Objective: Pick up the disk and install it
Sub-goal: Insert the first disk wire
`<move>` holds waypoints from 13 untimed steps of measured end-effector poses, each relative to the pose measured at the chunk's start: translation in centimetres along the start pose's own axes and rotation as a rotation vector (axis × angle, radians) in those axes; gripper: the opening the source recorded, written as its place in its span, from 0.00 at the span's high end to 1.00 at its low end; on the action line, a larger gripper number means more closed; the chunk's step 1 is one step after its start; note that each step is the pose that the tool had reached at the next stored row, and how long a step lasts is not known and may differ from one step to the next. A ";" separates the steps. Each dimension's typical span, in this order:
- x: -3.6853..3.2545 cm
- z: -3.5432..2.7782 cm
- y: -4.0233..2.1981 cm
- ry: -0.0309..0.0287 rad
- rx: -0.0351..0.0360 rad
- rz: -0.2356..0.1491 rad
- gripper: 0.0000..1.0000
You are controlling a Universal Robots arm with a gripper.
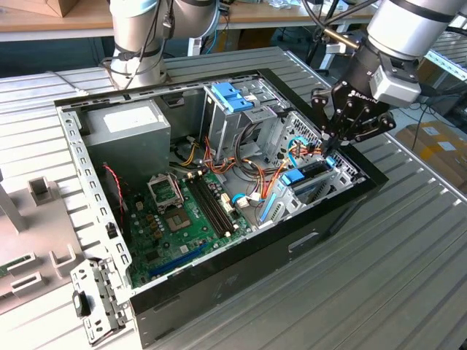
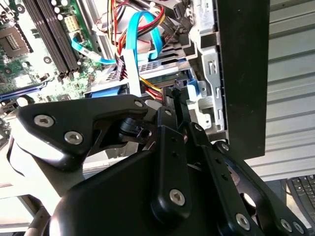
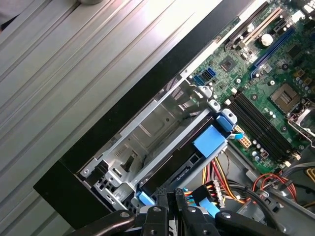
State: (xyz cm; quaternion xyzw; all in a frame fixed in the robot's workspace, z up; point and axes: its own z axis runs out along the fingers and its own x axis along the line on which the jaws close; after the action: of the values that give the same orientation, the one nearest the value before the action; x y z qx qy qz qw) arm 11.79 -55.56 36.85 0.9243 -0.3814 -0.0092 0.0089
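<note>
Hovering just above the drive cage (image 3: 147,142) at the computer case's (image 1: 343,211) exterior-view-right corner, gripper (image 1: 332,154) with fingers drawn close together, grasp impossible to tell, over the blue-railed disk (image 3: 197,152) seated in that cage beside the motherboard (image 1: 175,219).

1 disk (image 1: 310,177), 1 gripper (image 1: 330,154), 1 open PC case (image 1: 241,273), 1 mobo (image 1: 182,211)

Cables (image 1: 271,171) crowd bay beside disk (image 1: 309,177); hand (image 1: 330,151) hemmed by case wall (image 1: 365,177).
</note>
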 end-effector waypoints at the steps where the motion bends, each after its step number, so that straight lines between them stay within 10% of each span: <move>1: -0.15 0.01 0.15 0.0000 0.0000 0.000 0.83; 13: -1.26 0.06 1.26 0.0000 0.0000 0.000 0.83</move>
State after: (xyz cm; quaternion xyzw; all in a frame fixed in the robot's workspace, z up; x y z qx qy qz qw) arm 10.01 -55.56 36.83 0.9243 -0.3814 -0.0092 0.0088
